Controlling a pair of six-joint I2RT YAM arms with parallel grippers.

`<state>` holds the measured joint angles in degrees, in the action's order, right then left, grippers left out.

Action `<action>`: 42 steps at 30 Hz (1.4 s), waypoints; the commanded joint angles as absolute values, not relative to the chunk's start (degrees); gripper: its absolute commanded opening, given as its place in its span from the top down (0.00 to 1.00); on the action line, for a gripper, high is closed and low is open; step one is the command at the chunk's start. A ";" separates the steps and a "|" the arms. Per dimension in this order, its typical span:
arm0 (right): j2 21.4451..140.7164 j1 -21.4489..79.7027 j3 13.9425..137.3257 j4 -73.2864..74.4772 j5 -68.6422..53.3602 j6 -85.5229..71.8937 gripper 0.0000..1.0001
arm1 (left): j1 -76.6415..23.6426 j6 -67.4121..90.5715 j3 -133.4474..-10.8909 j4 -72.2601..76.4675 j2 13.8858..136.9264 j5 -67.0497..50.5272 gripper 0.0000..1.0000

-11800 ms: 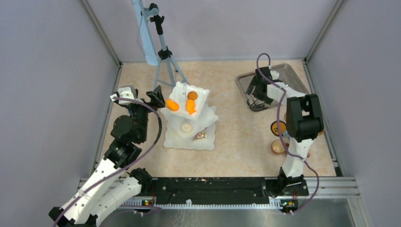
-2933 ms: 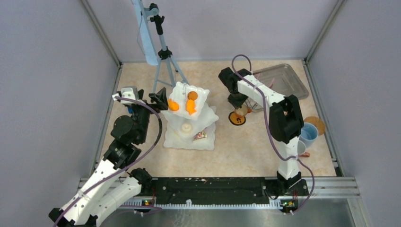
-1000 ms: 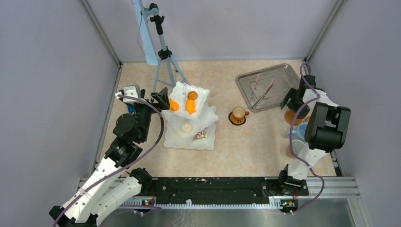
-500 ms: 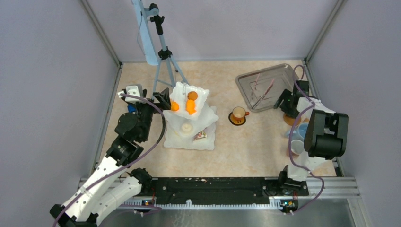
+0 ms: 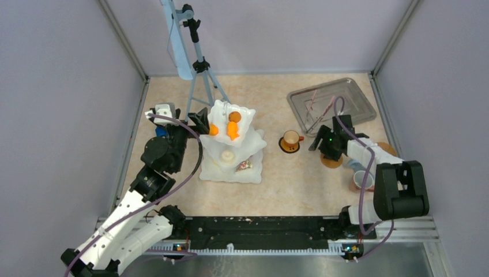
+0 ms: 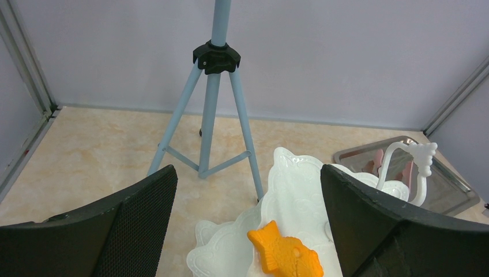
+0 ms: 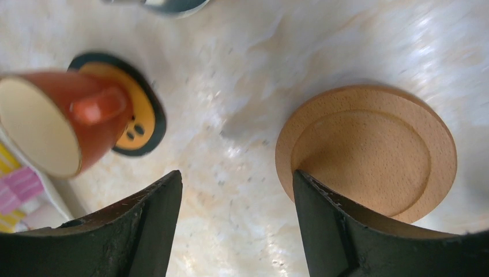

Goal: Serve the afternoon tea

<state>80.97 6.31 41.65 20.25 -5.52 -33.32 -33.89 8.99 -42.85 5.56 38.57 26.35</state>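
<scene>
Part shut, the right gripper (image 7: 235, 183) drags a bare wooden coaster (image 7: 369, 153) along, the orange mug (image 7: 52, 124) near on its yellow saucer (image 7: 142, 126); a stray finger could topple it. The left gripper (image 6: 248, 172) gapes empty beside the fish pastry (image 6: 285, 254) on the white stand (image 6: 300, 184).

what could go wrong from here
1. The left hand is open at the top tier of the white stand, where the orange fish pastry lies loose just ahead; a push could knock it off.
2. The right hand is dragging the wooden coaster along near the orange mug; a sideways sweep could tip the mug off its yellow coaster.
3. The whitish mug sits close beside the right arm, which might clip it.
</scene>
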 commanded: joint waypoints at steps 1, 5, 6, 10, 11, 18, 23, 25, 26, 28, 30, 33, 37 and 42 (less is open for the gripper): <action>78.10 12.74 33.08 27.12 -10.90 -39.92 0.30 | -33.79 9.49 -44.78 7.21 38.95 25.45 0.01; 74.80 21.01 31.19 27.09 -9.78 -44.44 0.30 | -33.82 9.49 -44.81 7.14 39.40 25.25 0.01; 74.14 23.09 30.64 26.29 -9.72 -45.53 0.30 | -33.79 9.49 -44.83 7.12 39.38 25.23 0.01; 74.19 29.32 29.93 20.50 -10.14 -48.91 0.30 | -33.82 9.49 -44.84 7.12 39.44 25.35 0.01; 74.71 30.77 30.51 19.39 -9.73 -49.36 0.30 | -33.79 9.41 -44.85 7.05 39.38 25.40 0.01; 82.64 35.68 34.29 11.29 -8.82 -51.14 0.30 | -33.83 9.49 -44.84 7.03 39.81 25.34 0.01; 85.90 37.20 37.52 12.15 -7.58 -51.87 0.30 | -33.75 9.24 -44.85 6.94 39.93 25.90 0.01; 85.60 37.64 37.30 12.05 -7.64 -52.10 0.30 | -33.83 9.19 -44.88 6.99 39.88 26.09 0.01; 85.38 37.70 37.18 12.00 -7.65 -52.05 0.30 | -33.77 9.15 -44.83 7.01 39.82 26.06 0.01; 84.94 37.81 37.00 12.27 -6.95 -51.22 0.30 | -33.75 9.24 -44.82 7.03 39.85 25.85 0.01; 84.63 37.79 38.21 14.84 -3.92 -50.10 0.29 | -33.76 9.32 -44.86 7.03 39.86 25.51 0.01; 83.92 37.79 39.39 17.18 -0.45 -49.13 0.27 | -33.77 9.40 -44.87 7.03 40.16 25.40 0.01; 84.07 37.71 40.18 18.65 2.02 -49.01 0.27 | -33.81 9.32 -44.83 7.03 40.08 25.45 0.01; 82.94 37.63 39.14 20.90 6.45 -50.60 0.25 | -33.80 9.23 -44.83 7.03 39.90 25.80 0.01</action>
<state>82.76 37.39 40.95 12.62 -1.65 -51.20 -33.89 9.06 -42.85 5.48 40.03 25.93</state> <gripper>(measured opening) 0.738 0.987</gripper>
